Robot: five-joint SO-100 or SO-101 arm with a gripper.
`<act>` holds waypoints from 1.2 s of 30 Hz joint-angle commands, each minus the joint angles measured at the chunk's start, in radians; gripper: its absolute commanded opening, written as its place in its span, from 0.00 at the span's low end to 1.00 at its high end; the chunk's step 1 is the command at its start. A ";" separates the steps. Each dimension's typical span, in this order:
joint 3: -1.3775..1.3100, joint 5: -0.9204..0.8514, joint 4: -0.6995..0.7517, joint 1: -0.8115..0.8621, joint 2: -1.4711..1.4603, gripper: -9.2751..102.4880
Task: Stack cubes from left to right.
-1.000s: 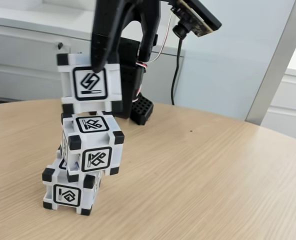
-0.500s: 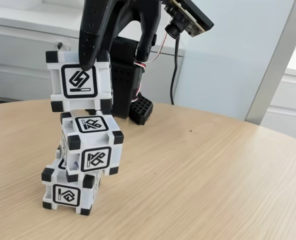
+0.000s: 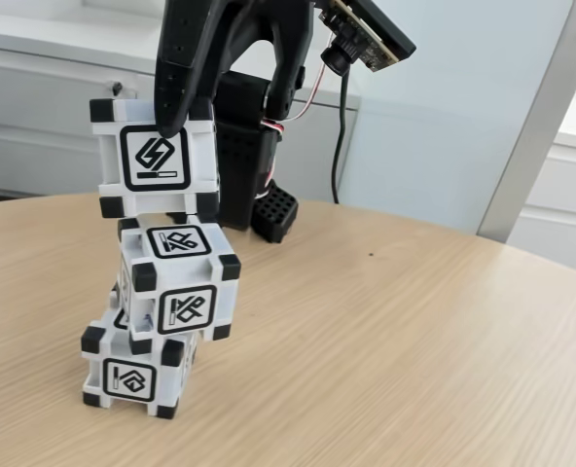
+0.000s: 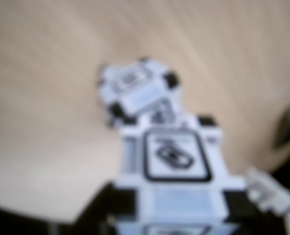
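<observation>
Gripper [image 3: 176, 122] is clamped on the top cube [image 3: 157, 159], holding it just over the middle cube [image 3: 179, 282], which sits skewed on the bottom cube [image 3: 137, 373].

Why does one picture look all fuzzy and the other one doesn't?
The wrist view is out of focus: the held cube and the wooden table look smeared. The fixed view is sharp, with soft daylight; the gripper and stacked cubes have crisp edges.
</observation>
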 commanded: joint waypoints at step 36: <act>0.025 0.011 0.003 -0.011 0.141 0.45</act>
